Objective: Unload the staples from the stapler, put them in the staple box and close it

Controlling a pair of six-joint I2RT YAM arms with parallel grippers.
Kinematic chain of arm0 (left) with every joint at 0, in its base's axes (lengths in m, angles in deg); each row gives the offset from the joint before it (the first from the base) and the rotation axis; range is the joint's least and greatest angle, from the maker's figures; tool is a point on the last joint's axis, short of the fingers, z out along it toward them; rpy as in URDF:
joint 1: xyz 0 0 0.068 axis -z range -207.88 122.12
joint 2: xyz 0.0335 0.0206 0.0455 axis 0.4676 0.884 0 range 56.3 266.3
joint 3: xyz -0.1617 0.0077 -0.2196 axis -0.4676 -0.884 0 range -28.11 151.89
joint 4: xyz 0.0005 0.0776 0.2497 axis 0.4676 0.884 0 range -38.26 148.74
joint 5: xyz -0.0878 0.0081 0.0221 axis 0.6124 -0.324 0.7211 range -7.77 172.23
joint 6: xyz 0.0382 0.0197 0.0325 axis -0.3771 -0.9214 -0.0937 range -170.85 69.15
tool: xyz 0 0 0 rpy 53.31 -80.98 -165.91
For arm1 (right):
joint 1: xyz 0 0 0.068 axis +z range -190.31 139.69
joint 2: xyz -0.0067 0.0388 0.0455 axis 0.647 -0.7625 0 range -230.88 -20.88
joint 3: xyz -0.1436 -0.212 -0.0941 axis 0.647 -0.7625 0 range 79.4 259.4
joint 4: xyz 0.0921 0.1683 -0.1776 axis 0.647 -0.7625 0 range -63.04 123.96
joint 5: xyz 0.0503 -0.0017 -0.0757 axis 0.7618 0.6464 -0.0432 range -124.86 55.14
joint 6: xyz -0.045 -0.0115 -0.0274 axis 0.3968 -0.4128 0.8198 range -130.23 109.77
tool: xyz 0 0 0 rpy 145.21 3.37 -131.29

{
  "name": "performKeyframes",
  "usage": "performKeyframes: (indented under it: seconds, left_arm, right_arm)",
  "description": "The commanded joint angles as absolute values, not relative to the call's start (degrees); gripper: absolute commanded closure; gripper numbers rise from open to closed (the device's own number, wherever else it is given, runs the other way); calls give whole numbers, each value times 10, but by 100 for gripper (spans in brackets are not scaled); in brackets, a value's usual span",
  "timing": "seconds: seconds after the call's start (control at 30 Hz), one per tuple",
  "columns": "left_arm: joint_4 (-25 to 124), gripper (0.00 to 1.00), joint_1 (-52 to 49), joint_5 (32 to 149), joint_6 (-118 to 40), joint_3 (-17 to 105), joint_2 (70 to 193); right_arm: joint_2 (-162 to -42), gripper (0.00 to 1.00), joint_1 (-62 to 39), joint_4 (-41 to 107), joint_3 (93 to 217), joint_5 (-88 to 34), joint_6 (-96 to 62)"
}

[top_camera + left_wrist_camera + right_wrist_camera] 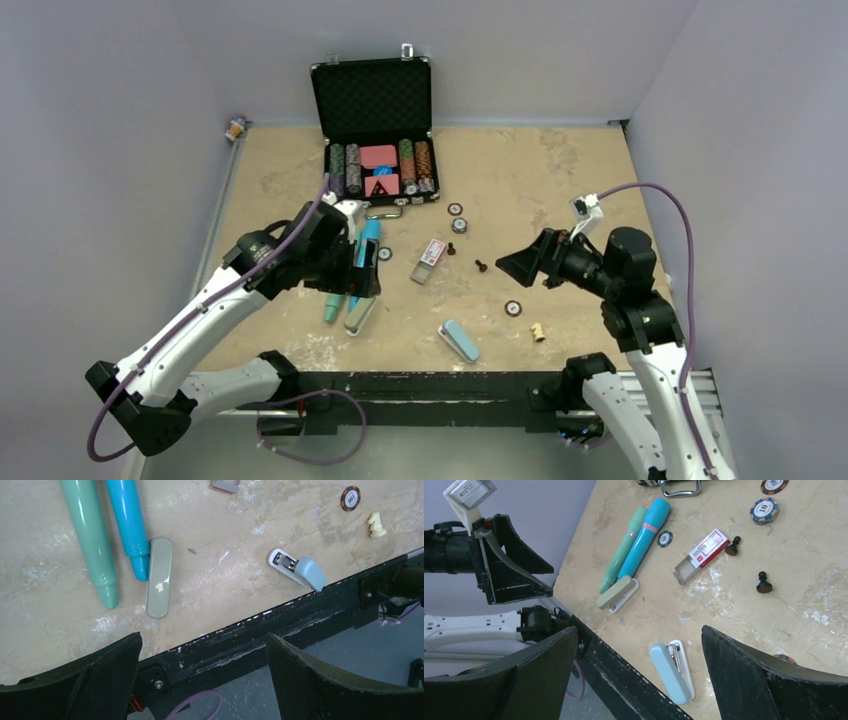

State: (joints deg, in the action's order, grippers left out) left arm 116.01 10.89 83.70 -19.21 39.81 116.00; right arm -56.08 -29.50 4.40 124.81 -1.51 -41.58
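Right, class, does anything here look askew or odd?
The blue stapler by the table's near edge lies with its top splayed off its white base, metal channel exposed. The red box sits half-open.

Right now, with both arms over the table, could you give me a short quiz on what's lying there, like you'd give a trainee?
1. True or false: the left gripper and the right gripper are both open and hold nothing.
2. Which thing lies right beside the tip of the blue plastic marker? A) grey-green plastic stapler B) cream chess knight C) red-and-white cardboard box
3. Fill in: the open black case at the far side holds stacks of poker ____.
Key: 1 true; 2 A; 3 chips.
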Motion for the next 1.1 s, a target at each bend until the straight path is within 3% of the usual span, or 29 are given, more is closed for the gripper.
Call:
performKeyframes:
  seconds: [0.0,0.13,0.4,0.6,0.83,1.07]
  left_arm:
    - [1109,6,140,854,-176,373,1154]
    - [1098,9,167,874,-196,357,1168]
    - [1082,7,178,866,-207,337,1170]
    - [1076,6,178,865,-217,351,1199]
    - [1100,6,179,847,-236,409,1248]
    - [1099,6,178,841,-241,387,1222]
  right_arm:
    - [-573,1,-285,12,1236,18,-377]
    - [-584,1,-260,-55,1254,-51,-344]
    - [-565,1,-241,-78,1214,-60,-326]
    - [-681,5,-183,-97,1272,-118,-373]
    - [-779,7,-26,-91,1393,-236,-413]
    - [-791,7,176,-84,1376,-347,-441]
